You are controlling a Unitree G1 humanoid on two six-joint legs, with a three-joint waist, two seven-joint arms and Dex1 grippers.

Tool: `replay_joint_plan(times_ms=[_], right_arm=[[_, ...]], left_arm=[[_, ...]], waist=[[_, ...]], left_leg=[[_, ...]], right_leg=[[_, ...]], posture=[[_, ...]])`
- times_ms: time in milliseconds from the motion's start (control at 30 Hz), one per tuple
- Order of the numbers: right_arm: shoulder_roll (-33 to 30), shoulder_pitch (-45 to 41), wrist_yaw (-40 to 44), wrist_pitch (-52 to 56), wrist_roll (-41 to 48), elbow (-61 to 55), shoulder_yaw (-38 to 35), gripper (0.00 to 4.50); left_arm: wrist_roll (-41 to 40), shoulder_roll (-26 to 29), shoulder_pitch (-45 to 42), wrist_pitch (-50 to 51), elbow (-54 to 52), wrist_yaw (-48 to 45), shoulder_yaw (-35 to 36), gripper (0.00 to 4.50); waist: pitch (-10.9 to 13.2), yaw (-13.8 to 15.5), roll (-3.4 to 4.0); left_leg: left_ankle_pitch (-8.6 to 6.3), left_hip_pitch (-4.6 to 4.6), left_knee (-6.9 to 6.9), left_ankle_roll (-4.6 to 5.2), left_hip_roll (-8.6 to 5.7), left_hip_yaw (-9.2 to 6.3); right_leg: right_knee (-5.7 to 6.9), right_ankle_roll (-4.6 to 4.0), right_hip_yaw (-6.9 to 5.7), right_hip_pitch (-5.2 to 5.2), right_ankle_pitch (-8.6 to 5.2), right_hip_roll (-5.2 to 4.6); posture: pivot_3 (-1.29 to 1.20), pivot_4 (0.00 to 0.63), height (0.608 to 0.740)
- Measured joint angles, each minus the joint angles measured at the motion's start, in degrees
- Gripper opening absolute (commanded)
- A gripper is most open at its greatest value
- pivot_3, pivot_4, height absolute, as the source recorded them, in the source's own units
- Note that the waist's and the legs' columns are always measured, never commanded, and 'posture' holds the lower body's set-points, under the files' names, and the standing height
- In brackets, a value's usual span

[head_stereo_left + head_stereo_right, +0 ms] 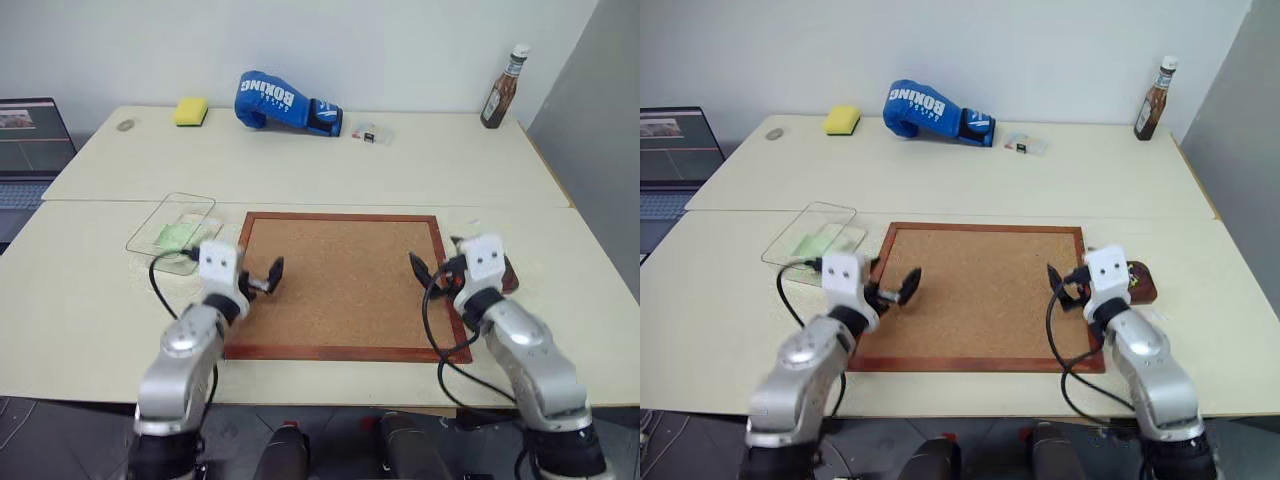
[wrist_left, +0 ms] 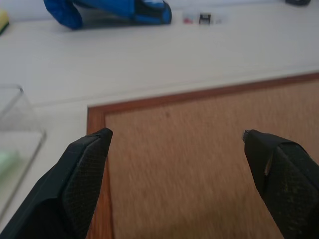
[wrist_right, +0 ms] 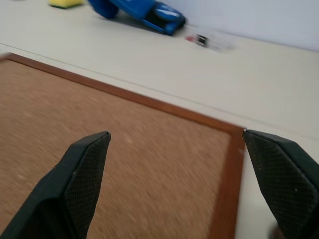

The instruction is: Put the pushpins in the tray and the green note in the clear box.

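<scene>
Note (image 1: 178, 235), green, lies in clear box (image 1: 150, 228); left gripper (image 1: 262, 279), right gripper (image 1: 432, 272) spread apart.

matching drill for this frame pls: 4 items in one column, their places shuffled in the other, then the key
Things:
1. green note
2. tray
3. boxing glove
4. sauce bottle

Places:
A. far right corner of the table
B. inside the clear box, left of the corkboard
C. far side of the table, beside the yellow sponge
D. by the corkboard's right edge, behind the right gripper

Pairs: 1-B, 2-D, 3-C, 4-A
</scene>
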Motion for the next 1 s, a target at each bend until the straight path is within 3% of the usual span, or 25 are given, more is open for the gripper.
replay_joint_plan(times_ms=[233, 500, 1000], right_arm=[[5.73, 5.8, -4.65, -5.34, -5.48, -1.4, 3.04, 4.5], [7.75, 5.78, -5.09, -7.41, -7.62, -0.99, 3.73, 4.5], [8.66, 5.75, -5.46, -8.02, -9.14, 0.34, 2.23, 4.5]], left_arm=[[4.9, -4.18, 7.79, -6.0, -3.95, 4.53, -2.68, 4.46], [9.08, -6.09, 9.39, -8.45, -6.01, 6.89, -7.29, 4.46], [10.08, -7.16, 8.27, -8.55, -5.38, 7.19, -6.88, 4.46]], waist=[[0.0, -0.01, 0.0], [-0.02, -0.02, -0.02], [-0.02, -0.02, -0.02]], left_leg=[[0.07, 0.11, 0.06, -0.01, 0.0, 0.14], [0.13, 0.16, 0.02, 0.02, 0.01, 0.17], [0.13, 0.13, 0.01, 0.02, 0.01, 0.17]], right_leg=[[-0.03, -0.25, 0.11, 0.06, -0.1, 0.01], [-0.01, -0.23, 0.15, 0.08, -0.09, 0.03], [-0.01, -0.24, 0.14, 0.06, -0.09, 0.03]], posture=[[0.0, 0.15, 0.74], [0.0, 0.15, 0.74], [0.0, 0.15, 0.74]])
